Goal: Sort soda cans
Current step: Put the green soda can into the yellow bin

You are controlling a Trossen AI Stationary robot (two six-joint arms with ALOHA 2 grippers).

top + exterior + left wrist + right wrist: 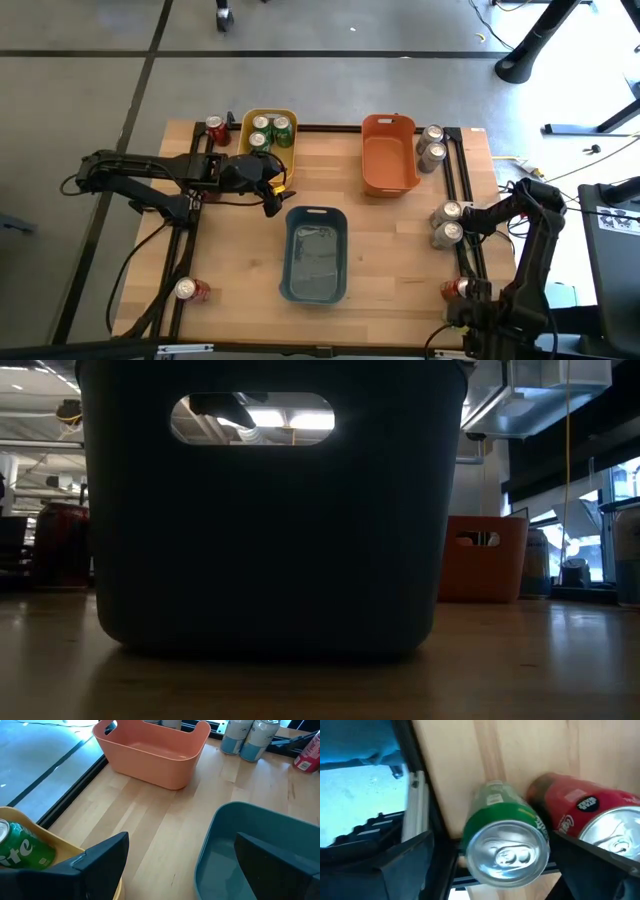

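We see a yellow bin (pixel 247 121), an orange bin (pixel 388 170) and a blue-grey bin (pixel 316 255) on the wooden tabletop (pixel 400 260).

**Desk:** How many bins on the worktop (pixel 400 250)?

**Photographer:** Three: one yellow bin (pixel 247 122), one orange bin (pixel 388 182), one blue-grey bin (pixel 288 250).

**Desk:** And cans?

**Photographer:** Eleven can be counted. Seen from above, three green cans (pixel 260 124) stand at the far left, four silver cans (pixel 432 135) line the right edge, and three red cans (pixel 216 130) are scattered. A fourth green can (pixel 502 827) shows only in the right wrist view, beside a red one.
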